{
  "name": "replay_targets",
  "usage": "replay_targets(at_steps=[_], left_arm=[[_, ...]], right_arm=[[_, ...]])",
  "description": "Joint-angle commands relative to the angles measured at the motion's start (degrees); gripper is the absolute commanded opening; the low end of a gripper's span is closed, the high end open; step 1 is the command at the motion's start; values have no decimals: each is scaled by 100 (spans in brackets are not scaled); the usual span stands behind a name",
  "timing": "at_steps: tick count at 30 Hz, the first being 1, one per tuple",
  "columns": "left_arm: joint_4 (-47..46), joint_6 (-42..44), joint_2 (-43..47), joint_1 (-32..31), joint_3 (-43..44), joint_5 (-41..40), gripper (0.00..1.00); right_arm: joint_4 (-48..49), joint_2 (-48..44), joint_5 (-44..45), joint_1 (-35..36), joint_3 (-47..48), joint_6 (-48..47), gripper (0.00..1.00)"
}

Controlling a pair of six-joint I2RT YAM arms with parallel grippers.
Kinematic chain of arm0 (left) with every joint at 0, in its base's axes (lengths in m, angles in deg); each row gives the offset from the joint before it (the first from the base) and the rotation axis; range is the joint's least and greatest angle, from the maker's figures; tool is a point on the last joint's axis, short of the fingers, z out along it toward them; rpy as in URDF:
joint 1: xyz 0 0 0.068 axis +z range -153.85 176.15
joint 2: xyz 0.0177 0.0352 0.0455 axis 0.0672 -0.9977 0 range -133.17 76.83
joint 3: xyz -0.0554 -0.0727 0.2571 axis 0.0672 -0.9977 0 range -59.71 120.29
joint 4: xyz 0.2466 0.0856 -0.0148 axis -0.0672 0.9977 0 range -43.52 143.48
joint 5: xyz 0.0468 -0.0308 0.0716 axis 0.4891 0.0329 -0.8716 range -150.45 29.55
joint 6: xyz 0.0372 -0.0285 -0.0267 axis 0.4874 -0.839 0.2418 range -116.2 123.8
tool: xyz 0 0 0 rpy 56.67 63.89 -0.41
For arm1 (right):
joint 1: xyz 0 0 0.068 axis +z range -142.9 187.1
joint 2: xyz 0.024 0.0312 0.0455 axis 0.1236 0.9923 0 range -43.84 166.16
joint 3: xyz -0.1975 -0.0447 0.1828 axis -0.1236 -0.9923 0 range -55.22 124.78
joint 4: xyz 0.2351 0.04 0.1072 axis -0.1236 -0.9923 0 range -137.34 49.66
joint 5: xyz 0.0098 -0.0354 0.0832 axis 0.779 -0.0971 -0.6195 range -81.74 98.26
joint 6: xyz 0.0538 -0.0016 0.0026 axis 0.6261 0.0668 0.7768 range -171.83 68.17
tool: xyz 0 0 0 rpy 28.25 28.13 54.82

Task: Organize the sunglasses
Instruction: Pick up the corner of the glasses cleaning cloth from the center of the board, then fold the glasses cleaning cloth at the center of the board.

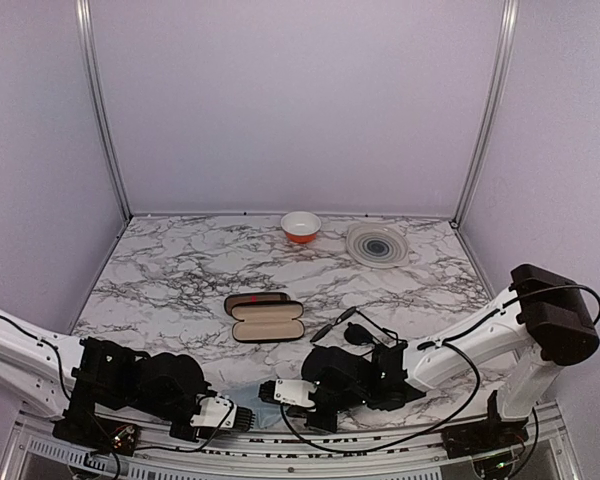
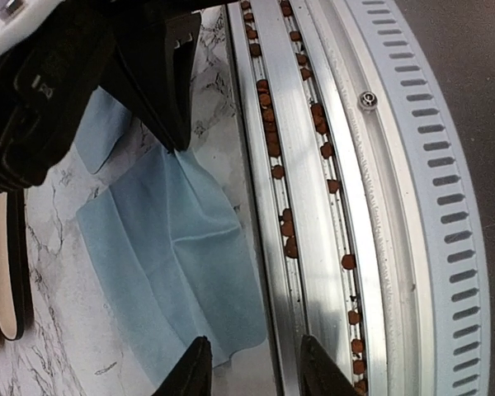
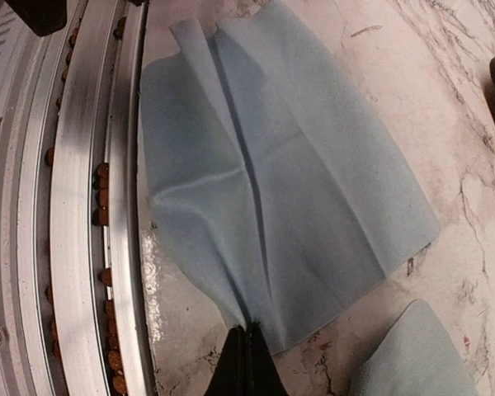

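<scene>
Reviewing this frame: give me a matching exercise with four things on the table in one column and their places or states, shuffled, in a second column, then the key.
Things
1. orange bowl with white inside
2. black glasses case with beige lining
3. light blue cloth
4. black wire-frame sunglasses

Places or states
A. lying open near the middle of the marble table
B. at the near edge beside the metal rail, pinched by the shut right gripper
C. at the far edge, left of the grey ringed plate
D. just right of the open case

Pairs: 1-C, 2-A, 3-B, 4-D
</scene>
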Motion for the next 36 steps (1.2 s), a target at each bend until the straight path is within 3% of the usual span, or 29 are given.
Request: replay_targets(at_steps=[1, 16, 24, 30, 36], left_arm=[[-10, 417, -191, -49, 131, -111, 37], [-262, 1069, -1136, -43, 177, -162, 23], [-586, 1071, -1396, -28, 122, -630, 27], [-574, 1192, -1438, -28, -1, -709, 24], [-405, 1217, -1587, -31, 38, -692, 5]], right_arm=[[105, -96, 50, -47, -91, 99, 0], [218, -44, 10, -62, -168, 98, 0], [234, 18, -56, -68, -167, 90, 0], [203, 21, -68, -81, -164, 64, 0], [172, 23, -78, -77, -131, 32, 0]])
